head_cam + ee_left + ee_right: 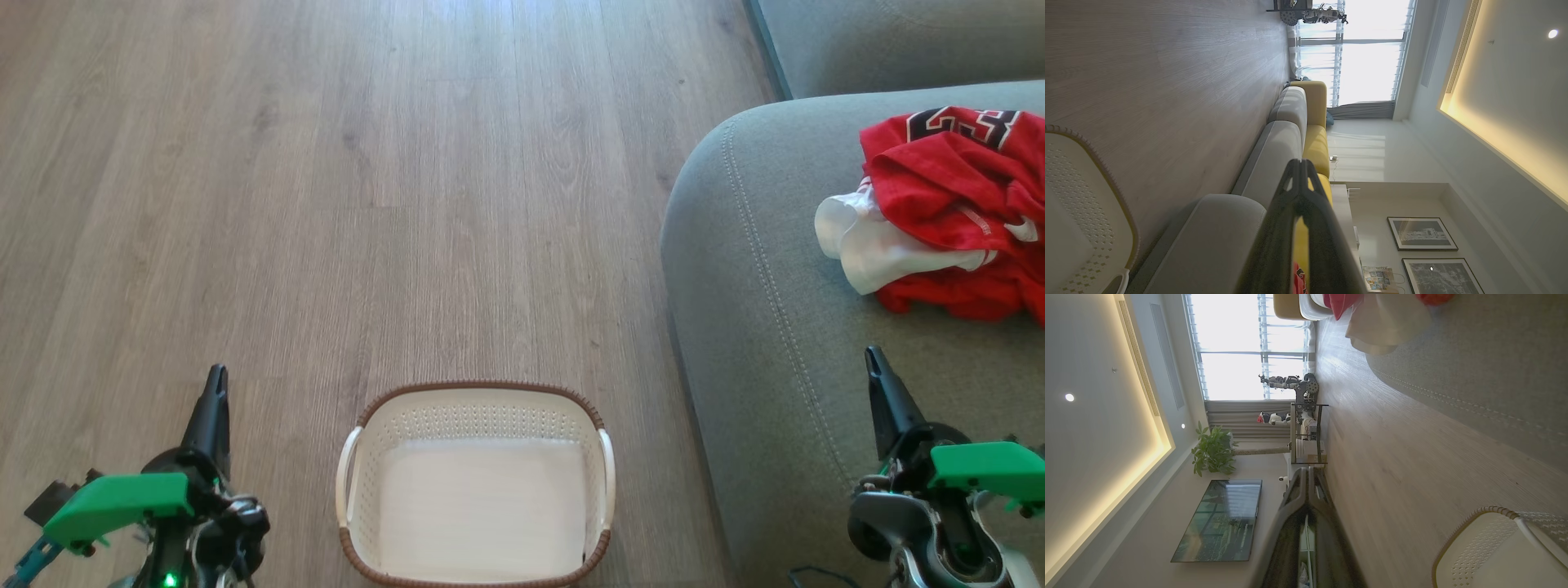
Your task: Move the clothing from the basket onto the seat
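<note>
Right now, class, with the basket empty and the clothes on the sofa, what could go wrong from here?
The basket stands on the floor close in front; driving forward might knock it. The right hand points toward the clothing on the seat; a careless swing could snag it.

We are in a home living room. Beyond our left pincer (1300,163) runs a long grey-and-yellow sofa (1286,122) on a wood-plank floor (1167,61), with framed pictures (1421,232) on the wall to its right. Past our right pincer (1306,471) we see a wall television (1218,520), a potted plant (1212,451) and a curtained window (1233,343), and a warm ceiling cove (1143,396) glows to its left.
</note>
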Available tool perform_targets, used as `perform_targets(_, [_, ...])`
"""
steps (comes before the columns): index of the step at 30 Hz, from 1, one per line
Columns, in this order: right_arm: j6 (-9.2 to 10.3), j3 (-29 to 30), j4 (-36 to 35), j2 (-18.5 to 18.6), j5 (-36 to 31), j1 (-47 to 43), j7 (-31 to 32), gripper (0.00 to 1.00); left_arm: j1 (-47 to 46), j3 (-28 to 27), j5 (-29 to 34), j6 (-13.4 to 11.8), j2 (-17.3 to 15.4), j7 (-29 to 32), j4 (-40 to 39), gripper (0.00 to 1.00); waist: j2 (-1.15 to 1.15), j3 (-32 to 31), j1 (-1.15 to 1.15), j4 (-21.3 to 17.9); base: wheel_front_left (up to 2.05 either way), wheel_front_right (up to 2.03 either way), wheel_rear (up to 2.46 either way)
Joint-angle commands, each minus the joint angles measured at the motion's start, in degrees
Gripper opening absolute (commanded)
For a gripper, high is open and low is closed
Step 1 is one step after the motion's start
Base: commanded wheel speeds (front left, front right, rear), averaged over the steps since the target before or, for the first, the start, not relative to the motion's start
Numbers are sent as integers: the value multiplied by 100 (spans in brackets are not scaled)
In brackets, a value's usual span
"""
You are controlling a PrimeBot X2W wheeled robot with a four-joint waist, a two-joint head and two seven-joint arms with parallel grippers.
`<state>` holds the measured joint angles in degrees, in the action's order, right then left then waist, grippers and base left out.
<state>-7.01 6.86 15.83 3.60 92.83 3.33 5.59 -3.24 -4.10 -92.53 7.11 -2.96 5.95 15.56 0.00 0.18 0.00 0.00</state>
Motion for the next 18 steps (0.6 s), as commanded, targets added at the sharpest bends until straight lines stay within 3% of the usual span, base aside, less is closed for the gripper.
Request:
perform_targets(1, [-47,-106,-184,-18,-7,278,32,0,-291,-198,1,37,-26,19,-152,0,0,0,0,0,0,0,0])
perform_targets(18, [-47,-91,-183,-29,-20,280,45,0,-292,-208,9,37,-19,27,-152,0,0,0,0,0,0,0,0])
